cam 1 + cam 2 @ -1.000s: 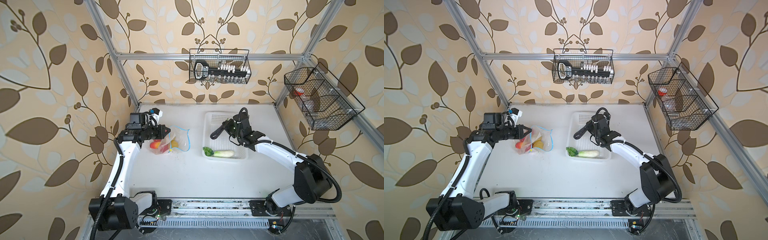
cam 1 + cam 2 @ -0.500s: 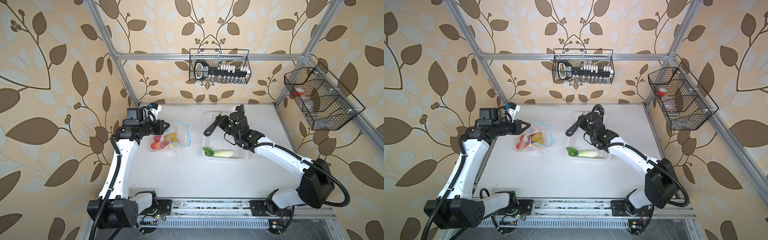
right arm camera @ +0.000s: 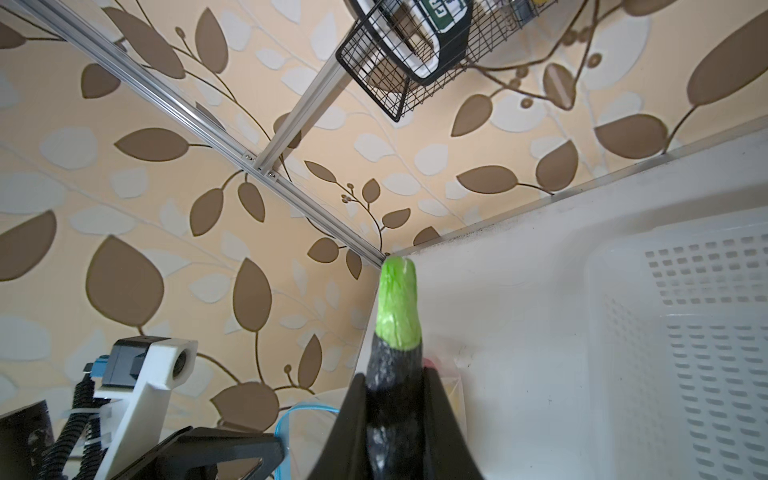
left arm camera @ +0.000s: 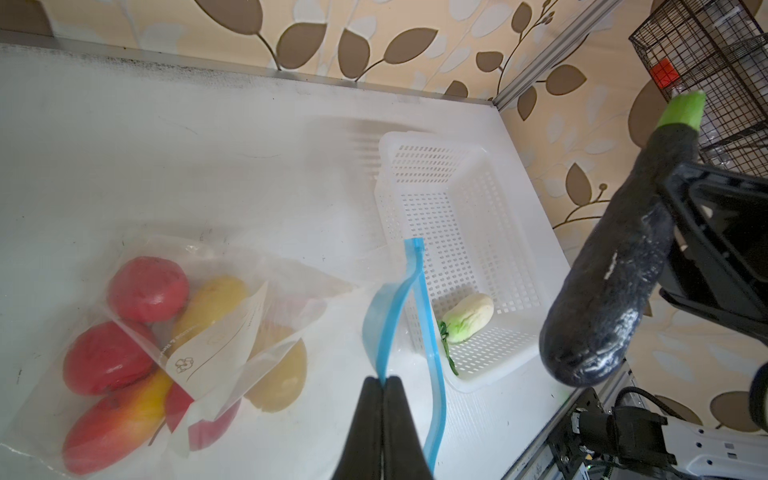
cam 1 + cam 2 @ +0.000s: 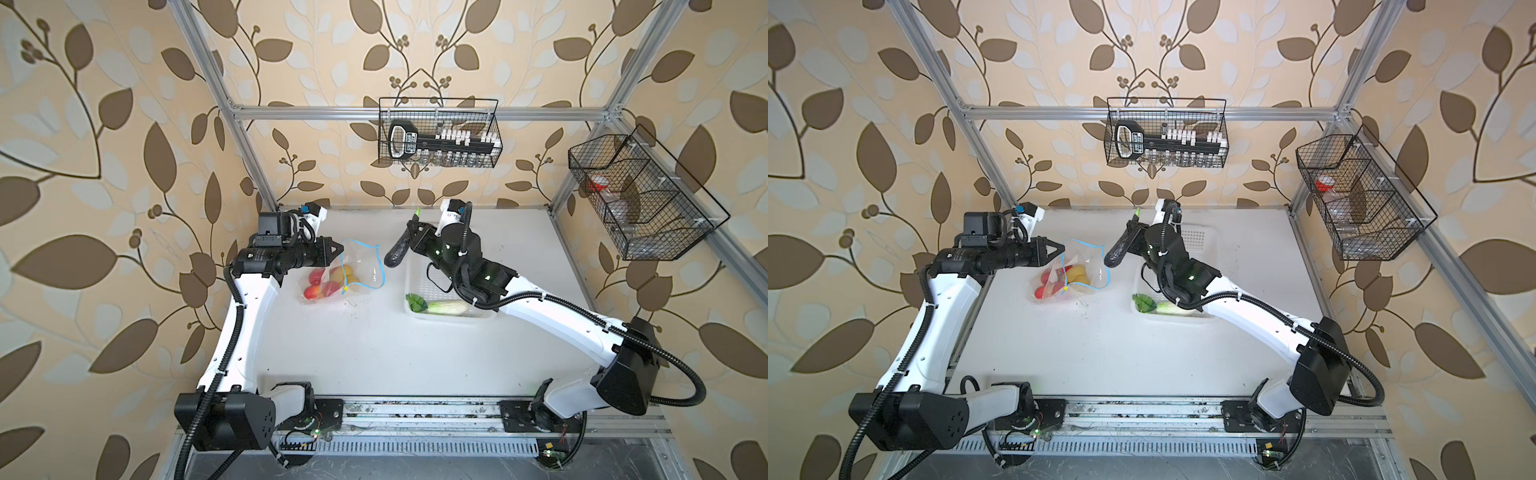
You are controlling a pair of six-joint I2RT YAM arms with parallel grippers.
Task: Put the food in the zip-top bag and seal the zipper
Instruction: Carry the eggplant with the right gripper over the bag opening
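Clear zip-top bag (image 5: 368, 272) held open on the bench (image 5: 374, 353), eggplant (image 5: 397, 250) in the air beside it.
Left claw (image 4: 381, 380) is closed, pinching the blue zipper (image 4: 390, 316) strip and holding that edge of the mouth up so it gapes. Apples (image 4: 147, 289), potatoes (image 4: 212, 303) and red-yellow fruit (image 4: 124, 415) lie inside the bag. Right claw (image 3: 395, 382) grips the dark purple eggplant near its stem end, tilted with its green stem up, just beside the bag mouth, between the bag and the white basket (image 5: 409, 286). Cabbage (image 5: 446, 307) lies in the basket's near end.
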